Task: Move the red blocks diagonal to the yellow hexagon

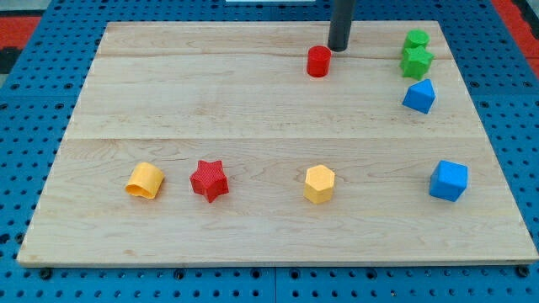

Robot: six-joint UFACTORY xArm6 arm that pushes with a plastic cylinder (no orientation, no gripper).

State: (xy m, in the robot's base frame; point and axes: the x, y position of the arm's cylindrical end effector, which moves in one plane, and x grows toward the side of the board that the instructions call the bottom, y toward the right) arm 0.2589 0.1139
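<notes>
The wooden table (pixel 253 109) lay on a blue perforated surface (pixel 34 168) and carried eight blocks in all.

My tip (pixel 338 48) stood at the upper centre of the frame, just above and to the right of the red cylinder (pixel 318 61). The rod's end appeared to be touching or nearly touching that block's upper right edge; contact could not be confirmed. The arm carried no gripper, only the straight dark rod, so there was no opening or closing to report.

The second red piece, the red star (pixel 209 180), sat in the lower left part of the frame, well apart from the tip. The yellow hexagon (pixel 319 183) stood in the lower centre, to the right of the star and on roughly the same row, with clear wood between them. The red cylinder was almost directly above the hexagon, well apart from it.

A yellow block (pixel 145 180) of rounded, curved shape lay to the left of the star, near it but not touching.

At the upper right, two green blocks were close together, the green block (pixel 415 39) above the green star (pixel 416 61). Below them was a blue triangular block (pixel 419 96). A blue cube (pixel 448 180) sat at the lower right, well apart from the rest.
</notes>
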